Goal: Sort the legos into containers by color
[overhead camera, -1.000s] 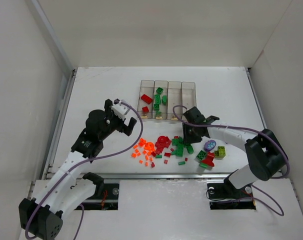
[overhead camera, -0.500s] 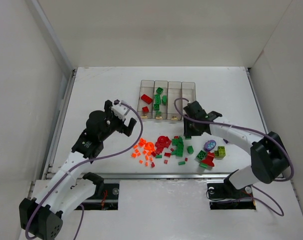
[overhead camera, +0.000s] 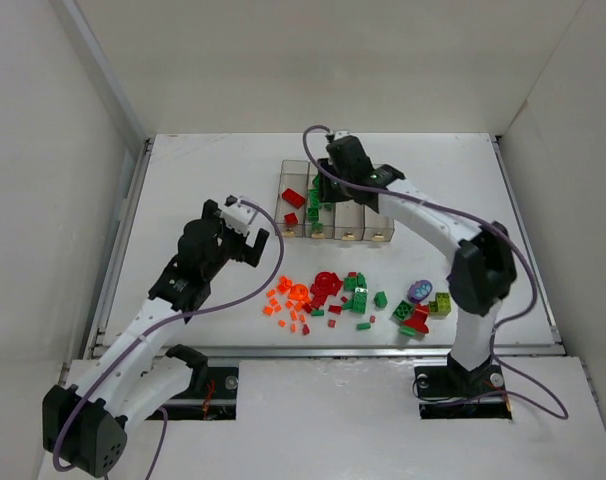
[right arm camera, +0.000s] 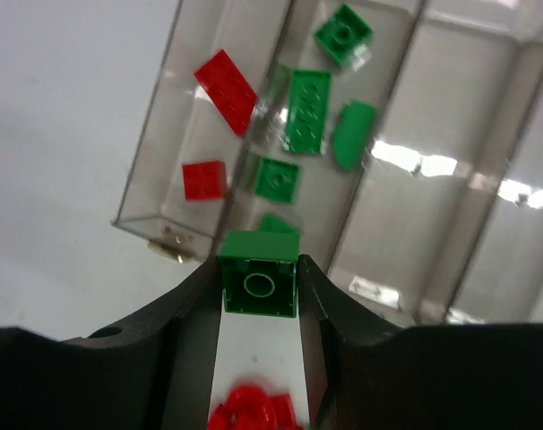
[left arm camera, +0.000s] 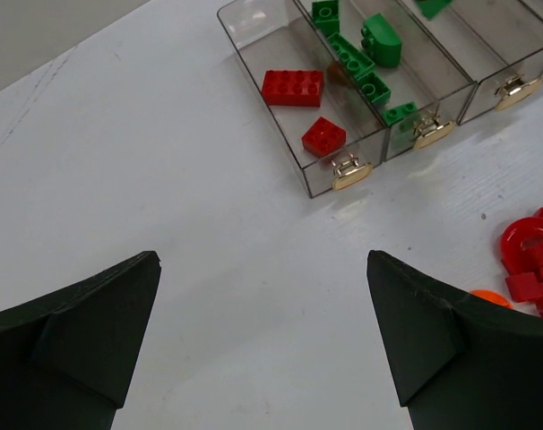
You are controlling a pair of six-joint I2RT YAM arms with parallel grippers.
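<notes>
My right gripper [right arm camera: 259, 300] is clamped on a green brick [right arm camera: 258, 279] above the containers [right arm camera: 473, 179], about in line with the second bin [right arm camera: 323, 210] where the green legos [right arm camera: 305, 109] lie, so I want it squarely over that bin and low before I part my fingers [right arm camera: 193, 313].

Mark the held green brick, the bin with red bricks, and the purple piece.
green brick [right arm camera: 259, 287]: right wrist view, bottom face.
bin with red bricks [left arm camera: 246, 54]: left wrist view, left wall.
purple piece [overhead camera: 420, 291]: top view, centre.
</notes>
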